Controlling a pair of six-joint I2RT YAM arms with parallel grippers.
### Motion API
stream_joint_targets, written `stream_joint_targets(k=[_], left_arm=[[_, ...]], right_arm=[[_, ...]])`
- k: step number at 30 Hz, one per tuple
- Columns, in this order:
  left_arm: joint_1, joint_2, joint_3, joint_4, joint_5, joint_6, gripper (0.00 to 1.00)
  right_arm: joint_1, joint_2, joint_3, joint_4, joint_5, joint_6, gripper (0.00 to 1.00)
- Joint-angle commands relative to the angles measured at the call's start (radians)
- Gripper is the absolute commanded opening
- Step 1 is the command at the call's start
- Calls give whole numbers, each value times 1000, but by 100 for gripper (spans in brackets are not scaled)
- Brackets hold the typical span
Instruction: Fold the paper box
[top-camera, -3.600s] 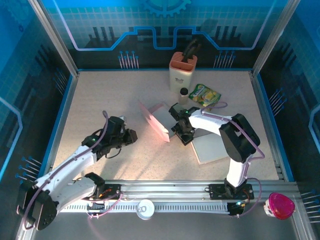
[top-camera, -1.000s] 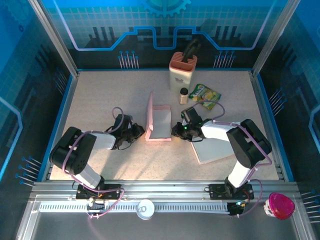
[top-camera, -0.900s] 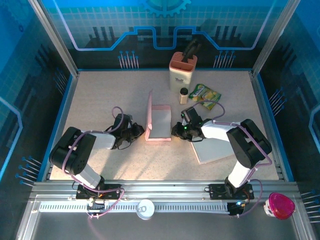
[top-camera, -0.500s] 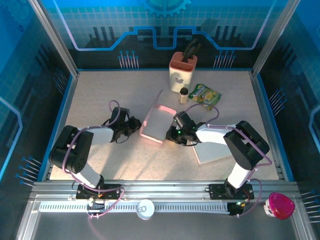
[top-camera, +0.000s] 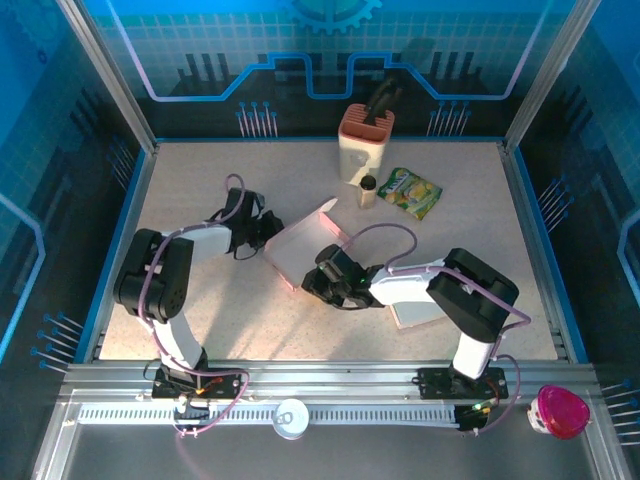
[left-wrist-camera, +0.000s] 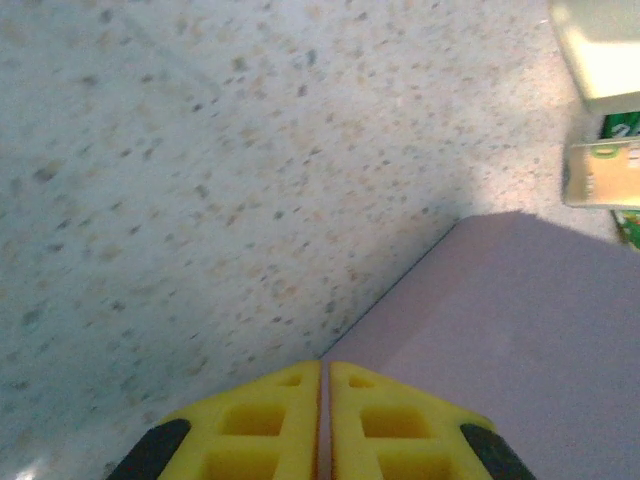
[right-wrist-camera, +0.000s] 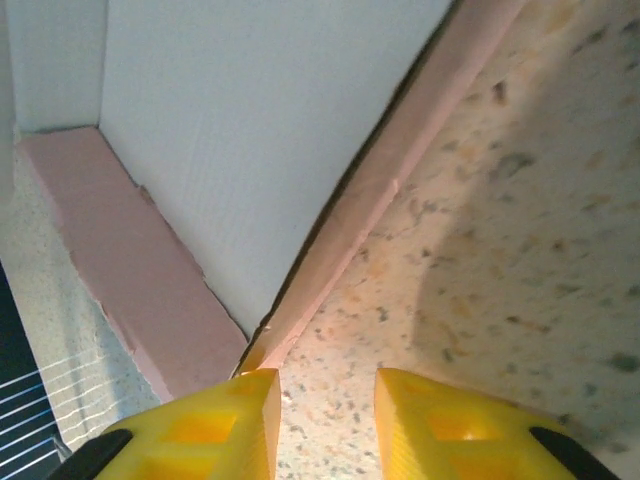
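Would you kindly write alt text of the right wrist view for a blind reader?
A pink paper box, white inside, has its corner just ahead of two parted yellow fingers at the bottom edge; speckled table lies beside it.

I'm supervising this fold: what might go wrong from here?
1. The right gripper stands open at the near corner of the box. Held only by the shut left gripper on one edge, the box may pivot or tear.
2. Its far corner lies close to the bottle, which could topple.

Matt pink paper box (top-camera: 298, 254) w/ smooth white inside, on speckled matt stone-look table (top-camera: 200, 190)
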Motion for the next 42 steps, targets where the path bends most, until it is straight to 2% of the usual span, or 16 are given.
stream_joint_targets(k=[1, 4, 6, 12, 15, 19, 23, 26, 29, 33, 42], left_arm=[[7, 34, 77, -48, 74, 58, 11], [6, 40, 126, -85, 85, 86, 13], [7, 8, 140, -126, 49, 111, 15], [7, -167, 170, -298, -145, 155, 38], [7, -267, 173, -372, -241, 170, 44], [6, -414, 160, -482, -347, 191, 48], [0, -575, 105, -579, -372, 189, 49], [-19, -661, 65, -666, -336, 191, 48], [-72, -700, 27, -722, -312, 197, 47], [-160, -699, -17, -744, -360, 223, 50], [-170, -608, -15, -688, -415, 286, 52]], right_arm=[[31, 33, 37, 30, 36, 58, 33], [38, 31, 69, 5, 26, 56, 37], [40, -4, 50, -18, 52, 23, 41], [30, -196, 20, -219, 161, -227, 47], [10, -285, 29, -316, 176, -365, 47], [-78, -415, 37, -396, 157, -630, 47], [-265, -471, 125, -452, 9, -968, 49], [-388, -425, 236, -519, -101, -1181, 54], [-453, -325, 349, -574, -158, -1335, 57], [-460, -182, 471, -617, -177, -1481, 61], [-460, 33, 590, -567, -184, -1600, 67]])
